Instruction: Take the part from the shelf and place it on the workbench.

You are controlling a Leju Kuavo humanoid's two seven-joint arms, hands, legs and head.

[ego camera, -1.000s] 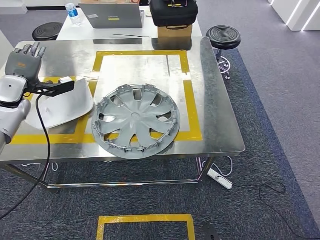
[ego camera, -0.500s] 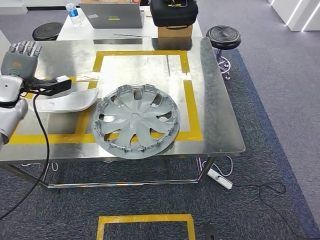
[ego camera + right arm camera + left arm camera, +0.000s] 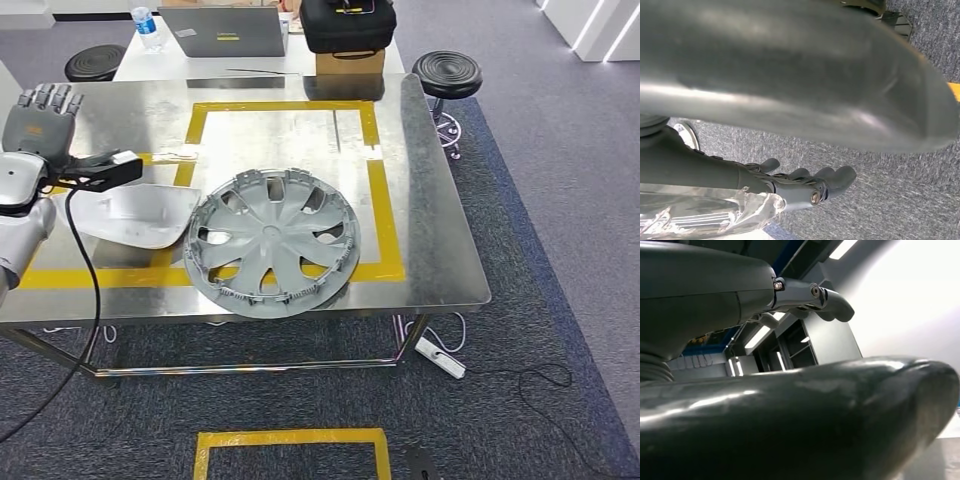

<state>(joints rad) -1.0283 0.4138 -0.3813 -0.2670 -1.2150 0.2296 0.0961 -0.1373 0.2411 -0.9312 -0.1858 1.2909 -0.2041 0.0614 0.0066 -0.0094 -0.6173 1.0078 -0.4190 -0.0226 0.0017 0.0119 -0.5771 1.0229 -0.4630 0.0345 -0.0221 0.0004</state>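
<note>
I am looking down at the workbench (image 3: 423, 200), a broad sheet of brushed, reflective metal on a thin tubular frame, marked with bands of yellow tape that are forming a rectangle. Everything below I am placing against that bench.

Near its front edge, the wheel cover (image 3: 272, 243) is lying flat: a round grey plastic disc with curved spokes, oval openings and a toothed rim, overlapping the yellow tape.

Just beside it, toward the bench's left end, the part (image 3: 132, 212) is lying on the metal surface. It is a pale silver, smooth, shallowly curved shell with a rounded outline and a thin edge.

My left hand (image 3: 41, 118) is hovering over the bench's left end, behind the part and apart from it, its dark fingers (image 3: 54, 97) straight, side by side and slightly spread, gripping nothing. The black camera bracket at its wrist is reaching out above the part's rear edge.

My right hand (image 3: 806, 182) is hanging over grey carpet, its fingers gently curled, close together and holding nothing.
</note>
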